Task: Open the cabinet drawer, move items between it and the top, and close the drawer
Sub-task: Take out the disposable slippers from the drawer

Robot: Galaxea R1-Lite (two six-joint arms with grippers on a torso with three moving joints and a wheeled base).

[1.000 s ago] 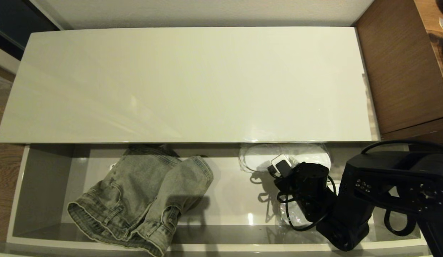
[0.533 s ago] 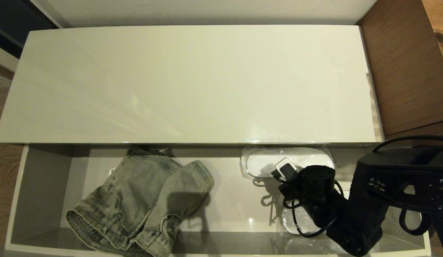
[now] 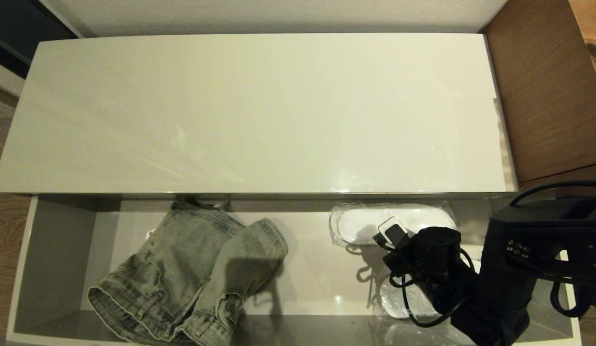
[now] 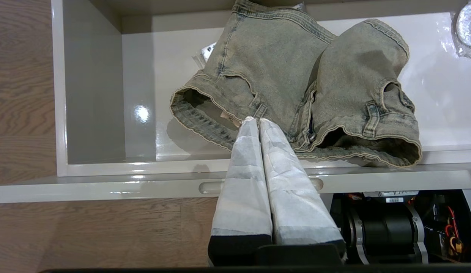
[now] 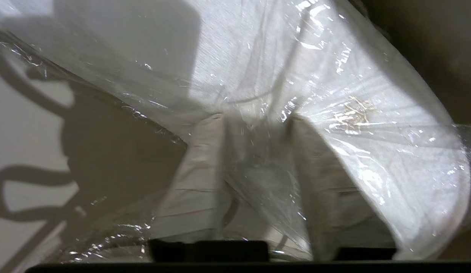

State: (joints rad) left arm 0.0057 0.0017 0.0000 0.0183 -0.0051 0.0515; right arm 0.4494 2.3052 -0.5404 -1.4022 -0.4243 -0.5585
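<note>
Drawer (image 3: 57, 250) stands open. Wrapped slippers (image 3: 398, 218) lie at its 3 o'clock end, denim shorts (image 3: 192, 269) toward 9 o'clock, cabinet top (image 3: 259, 110) bare.

Right gripper (image 5: 254, 125) is down on the slipper pack (image 5: 334, 94), jaws part-open with film bunched between them; firm pinch not confirmed. Left gripper (image 4: 258, 125) is closed, empty, parked over the drawer front.

Pack likely light, floppy, slick film; best grabbed at an edge fold.

The head view hides the fingers behind the wrist; only the right wrist view shows the film contact. The left wrist view shows the shorts' waistband.
</note>
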